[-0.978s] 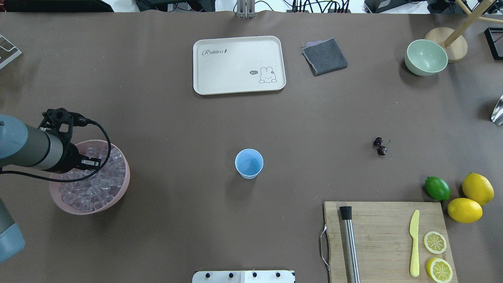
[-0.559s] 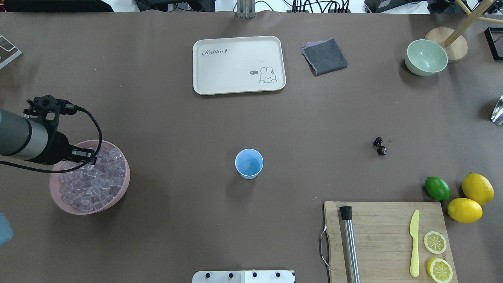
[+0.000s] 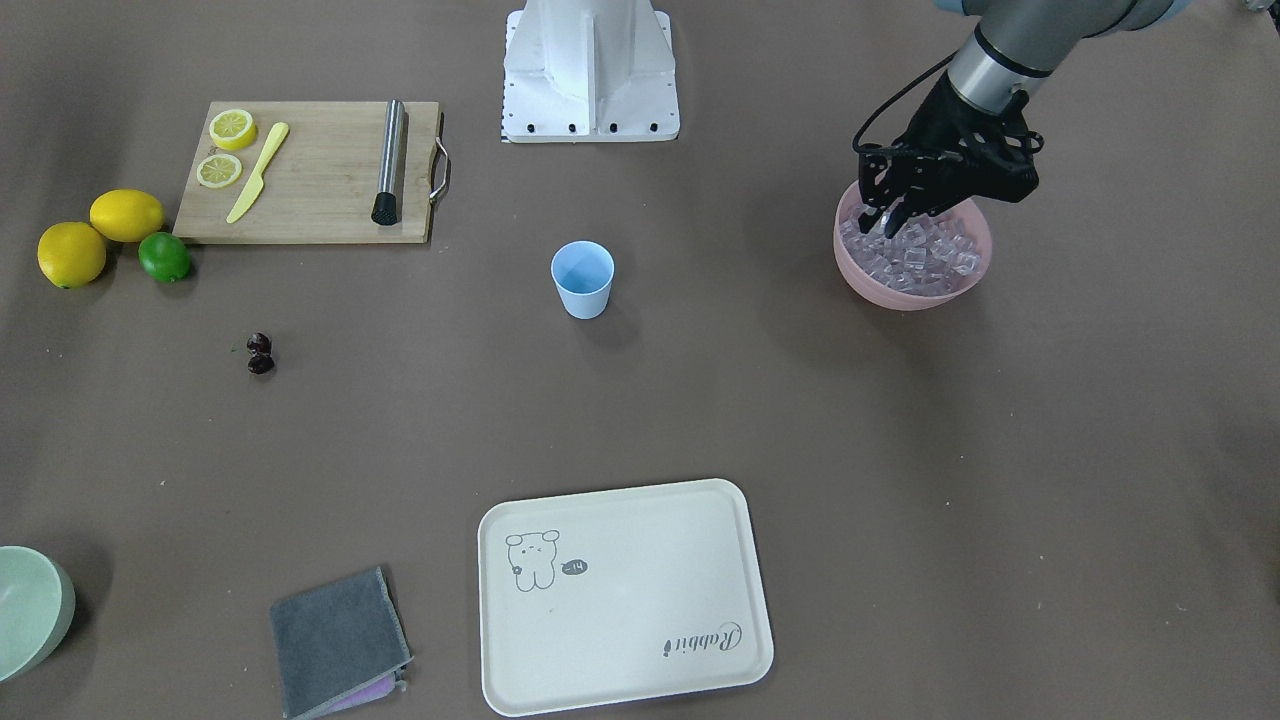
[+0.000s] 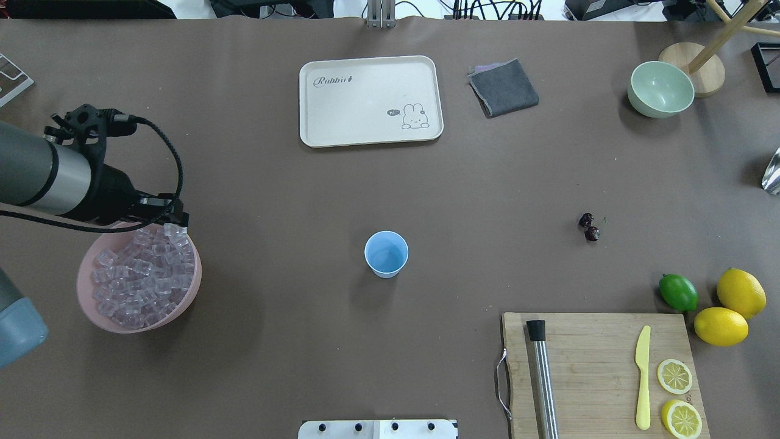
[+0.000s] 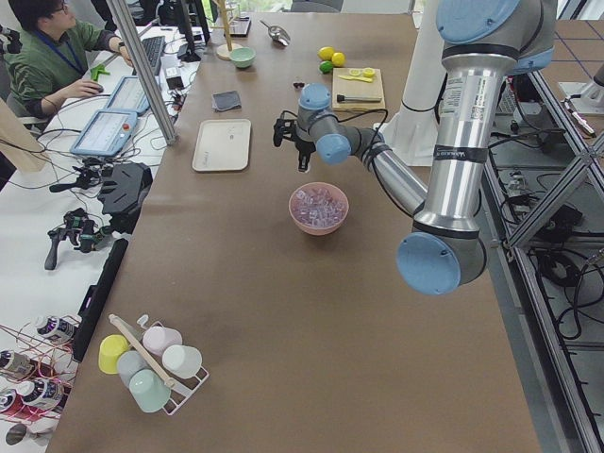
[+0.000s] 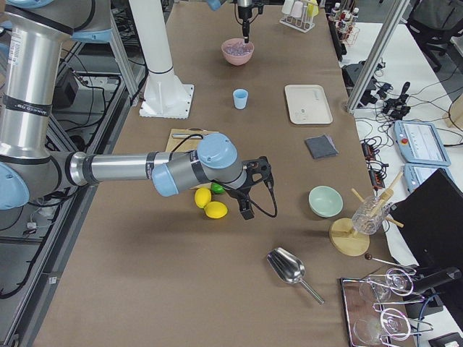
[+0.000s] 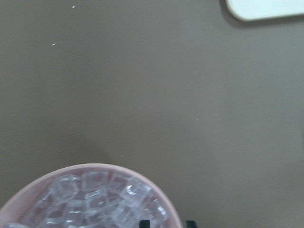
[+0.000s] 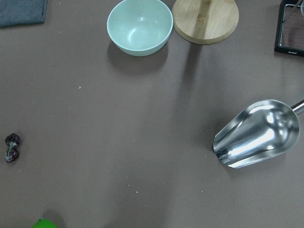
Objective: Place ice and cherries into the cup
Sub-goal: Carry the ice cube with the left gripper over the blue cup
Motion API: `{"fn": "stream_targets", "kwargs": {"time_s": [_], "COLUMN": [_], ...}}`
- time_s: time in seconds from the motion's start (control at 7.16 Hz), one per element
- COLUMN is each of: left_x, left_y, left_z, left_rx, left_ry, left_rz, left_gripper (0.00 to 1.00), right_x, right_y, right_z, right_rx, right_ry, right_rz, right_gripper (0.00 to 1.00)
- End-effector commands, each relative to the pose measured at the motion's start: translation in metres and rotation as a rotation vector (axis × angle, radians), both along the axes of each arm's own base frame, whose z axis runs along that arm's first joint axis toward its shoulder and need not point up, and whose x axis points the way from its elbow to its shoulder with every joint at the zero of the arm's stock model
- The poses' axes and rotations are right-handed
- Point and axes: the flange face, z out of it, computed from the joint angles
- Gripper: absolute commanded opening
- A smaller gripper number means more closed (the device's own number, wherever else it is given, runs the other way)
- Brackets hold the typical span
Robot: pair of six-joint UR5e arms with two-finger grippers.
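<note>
**Early stage of the filling task.** The left gripper [image 4: 178, 218] hangs over the far rim of the pink bowl [image 4: 140, 329], above the heaped ice [image 4: 140, 274]. Its fingers stand narrowly apart, and a cube is most likely pinched between them. The cup [image 4: 386, 254] stands upright at mid-counter [image 4: 274, 183], well apart from the bowl, with nothing visible inside. The cherries [image 4: 588, 227] lie on the counter further toward the robot's right. The right gripper [image 6: 246, 210], near the lemons [image 6: 215, 210], shows only in a side view, and is open. Judged progress: nothing delivered; ice and cherries are both left to do.
</note>
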Motion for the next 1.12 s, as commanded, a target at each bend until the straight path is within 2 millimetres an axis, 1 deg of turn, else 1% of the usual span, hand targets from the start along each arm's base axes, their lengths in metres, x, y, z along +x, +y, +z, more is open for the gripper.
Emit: {"fn": "stream_targets", "kwargs": {"time_s": [0.0,0.14,0.28,0.42,0.56,0.7,0.84,0.98], "left_x": [0.069,0.097,0.122,0.146,0.179,0.211,0.230,0.245], "left_y": [-0.005,-0.010,0.003,0.009,0.015,0.033,0.046,0.056], "left_z": [-0.085,-0.109,-0.116,-0.130,-0.139,-0.148,-0.148,-0.146], "left_rx": [-0.111,-0.113,-0.131,-0.146,-0.160,-0.172,-0.171,-0.159], "left_ry": [0.077,0.086,0.086,0.094,0.084,0.084,0.077,0.066], "left_rz": [-0.030,-0.074,-0.093,-0.126,-0.158,-0.194,-0.219,-0.228], "left_gripper": [0.00,0.00,0.00,0.00,0.00,0.00,0.00,0.00], "right_x": [0.000,0.000,0.000,0.000,0.000,0.000,0.000,0.000], "right_y": [0.000,0.000,0.000,0.000,0.000,0.000,0.001,0.000], "right_z": [0.000,0.000,0.001,0.001,0.001,0.001,0.002,0.001], "right_rx": [-0.001,-0.001,-0.002,-0.002,-0.002,-0.002,-0.004,-0.001], "right_ry": [0.000,0.001,0.001,0.001,0.001,0.001,0.003,0.003], "right_rz": [0.000,0.001,0.001,0.001,0.001,0.001,0.001,0.000], "right_gripper": [1.00,1.00,1.00,1.00,1.00,1.00,1.00,1.00]}}
